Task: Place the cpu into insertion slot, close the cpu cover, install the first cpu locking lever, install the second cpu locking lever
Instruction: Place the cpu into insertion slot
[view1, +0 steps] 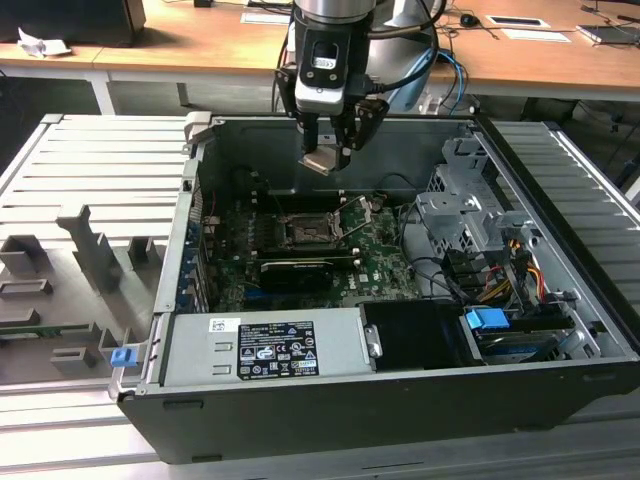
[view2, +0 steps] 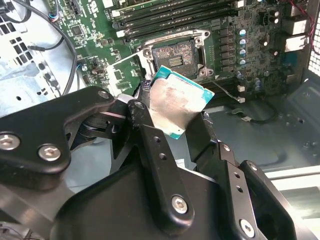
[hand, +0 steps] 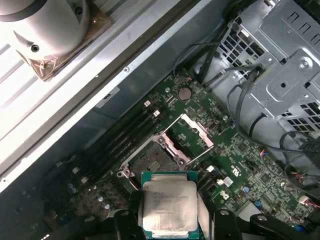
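Grey robot arm (view1: 335, 12) hangs from twelve o'clock, exterior view; its black two-finger gripper (view1: 330, 143) points to six, clamping the silvery square cpu (view1: 322, 161).

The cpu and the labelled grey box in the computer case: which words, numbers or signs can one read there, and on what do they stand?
The cpu, held by the gripper: lines of print on its metal top, too faint to read.
Large label on the grey box: print and signs, too small to read.
Nothing can be quoted.
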